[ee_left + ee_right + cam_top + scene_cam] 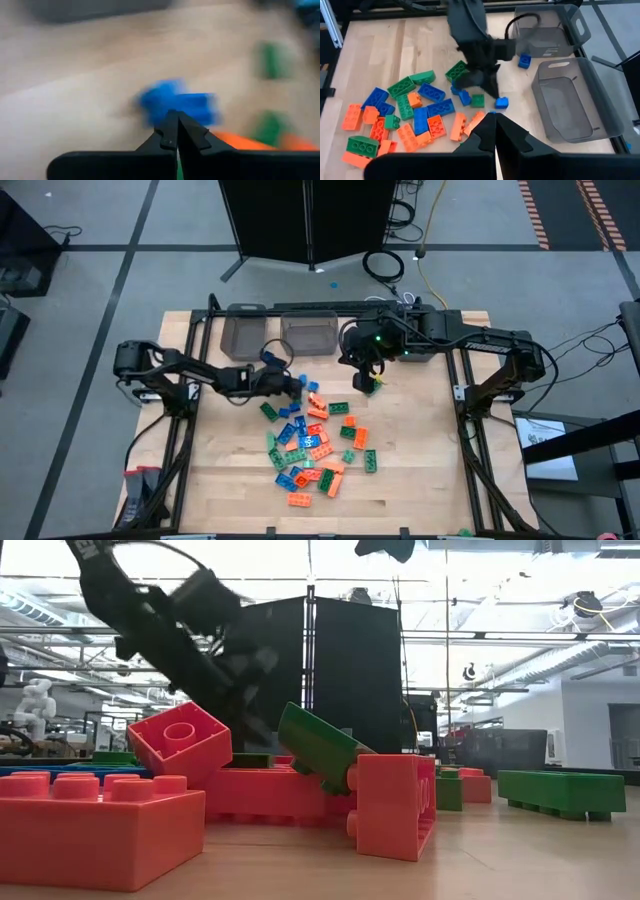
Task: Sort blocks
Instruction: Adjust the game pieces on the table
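Note:
Several orange, green and blue blocks lie scattered on the wooden table; the right wrist view shows them too. My left gripper reaches in from the table's left, low, slanting down and shut. Its tips are at a small blue block on the far edge of the pile. My right gripper hangs high above the table's middle, shut, with nothing between its fingers. In the low view, the left arm's fingertips show, blurred, above the blocks. My left gripper's shut fingertips stand right at the near side of the small blue block, slanting down from the table's left. The block lies on the table. Blur keeps me from telling whether the fingertips touch it.
Grey translucent bins stand along the far edge, two of them seen in the right wrist view. A single blue block lies on the table beside them. Bare wood shows on the table's right side.

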